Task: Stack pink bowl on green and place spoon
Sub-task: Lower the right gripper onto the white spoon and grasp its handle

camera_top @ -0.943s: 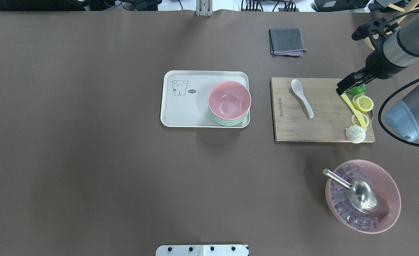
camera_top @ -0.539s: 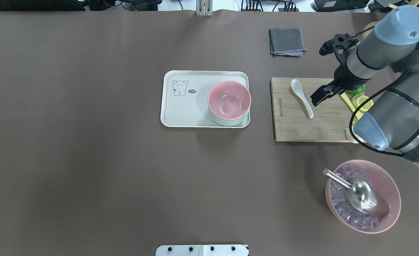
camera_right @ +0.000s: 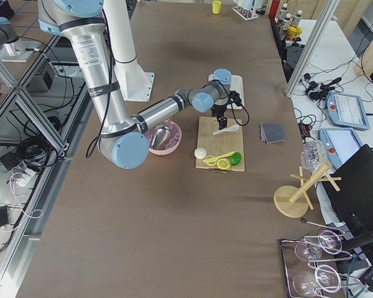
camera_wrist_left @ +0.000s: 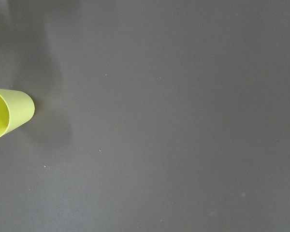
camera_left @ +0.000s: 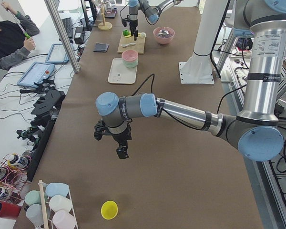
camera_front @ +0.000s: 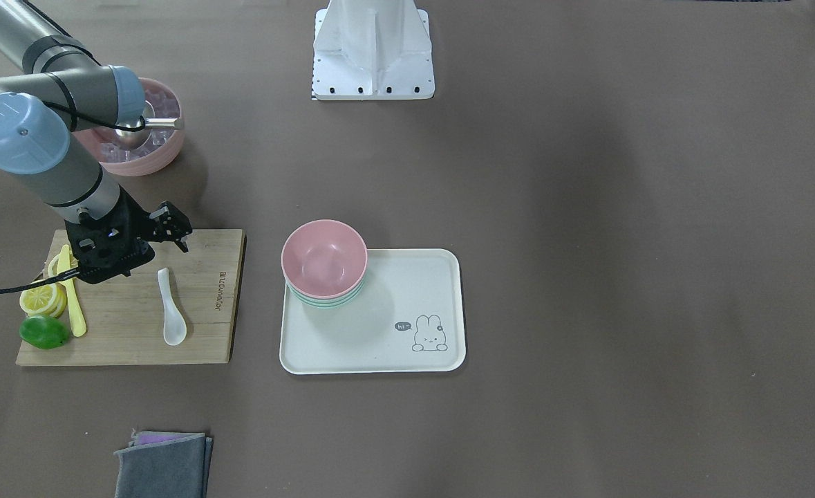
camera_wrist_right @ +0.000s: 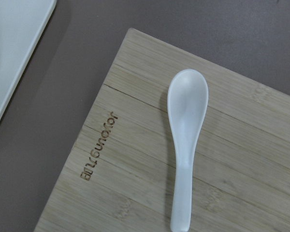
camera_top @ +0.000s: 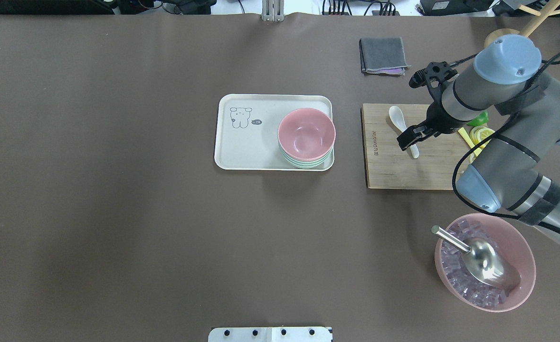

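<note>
Right gripper (camera_top: 409, 138), fully open, apparently empty, has moved along board (camera_top: 393, 171) near right edge to above spoon (camera_top: 397, 118); bowls (camera_top: 306, 133) already stacked, so pick looks next.

Robotics research lab. In the left side view, a long table (camera_left: 181, 167) covered in brown paper runs up the frame. A white robot pedestal (camera_left: 197, 74) is bolted on at centre right, and an aluminium frame post (camera_left: 63, 38) stands at upper left. Beyond the post, a seated operator (camera_left: 9, 40) is near a touchscreen pendant (camera_left: 37, 74). In the right side view, loose cables (camera_right: 23, 151) lie on the floor at the left edge.
</note>
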`<state>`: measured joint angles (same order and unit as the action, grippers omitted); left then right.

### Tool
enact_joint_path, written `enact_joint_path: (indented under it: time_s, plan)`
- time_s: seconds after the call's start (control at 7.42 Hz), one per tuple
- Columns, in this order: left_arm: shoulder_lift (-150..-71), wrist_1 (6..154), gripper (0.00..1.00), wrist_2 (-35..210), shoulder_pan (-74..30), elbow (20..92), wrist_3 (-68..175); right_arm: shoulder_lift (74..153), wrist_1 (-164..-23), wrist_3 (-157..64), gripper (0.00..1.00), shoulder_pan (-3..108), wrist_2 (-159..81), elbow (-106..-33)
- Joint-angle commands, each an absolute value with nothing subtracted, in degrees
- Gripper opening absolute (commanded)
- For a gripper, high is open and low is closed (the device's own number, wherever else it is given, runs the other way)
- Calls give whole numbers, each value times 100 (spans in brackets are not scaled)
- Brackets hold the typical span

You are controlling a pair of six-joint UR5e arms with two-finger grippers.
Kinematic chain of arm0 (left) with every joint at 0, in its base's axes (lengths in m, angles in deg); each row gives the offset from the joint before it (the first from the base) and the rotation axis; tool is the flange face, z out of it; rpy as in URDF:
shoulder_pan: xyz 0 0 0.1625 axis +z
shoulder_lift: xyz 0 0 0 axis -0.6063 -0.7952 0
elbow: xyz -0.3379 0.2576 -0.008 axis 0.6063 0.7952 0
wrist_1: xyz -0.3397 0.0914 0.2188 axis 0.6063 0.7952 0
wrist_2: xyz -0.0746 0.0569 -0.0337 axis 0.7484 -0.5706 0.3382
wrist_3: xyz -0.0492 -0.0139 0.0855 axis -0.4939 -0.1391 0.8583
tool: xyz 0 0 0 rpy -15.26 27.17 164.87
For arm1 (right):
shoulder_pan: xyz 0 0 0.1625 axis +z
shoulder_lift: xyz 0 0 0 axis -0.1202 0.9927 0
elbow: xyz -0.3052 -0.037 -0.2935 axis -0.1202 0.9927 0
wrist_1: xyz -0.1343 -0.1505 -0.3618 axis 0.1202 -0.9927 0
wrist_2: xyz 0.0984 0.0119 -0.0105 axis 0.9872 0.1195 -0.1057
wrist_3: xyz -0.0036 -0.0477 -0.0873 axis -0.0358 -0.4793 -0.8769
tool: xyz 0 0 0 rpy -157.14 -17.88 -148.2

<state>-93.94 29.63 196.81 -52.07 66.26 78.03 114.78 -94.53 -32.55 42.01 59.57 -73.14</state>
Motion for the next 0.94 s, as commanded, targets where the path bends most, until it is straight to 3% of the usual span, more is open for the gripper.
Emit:
enact_joint_path:
  time_s: [0.0,0.54,0.81]
  plan:
    - [-9398,3012,99,19683,-5259,6582,7804,11564,-9381,-3073,100,4117,5784,-7288]
    - [-9398,3012,99,19674,-5259,6573,7796,11530,-9276,-2379,99,4091,5784,-7104]
    - [-9398,3012,99,19674,-5259,6582,7796,11443,-8855,-2379,89,4091,5775,-6666]
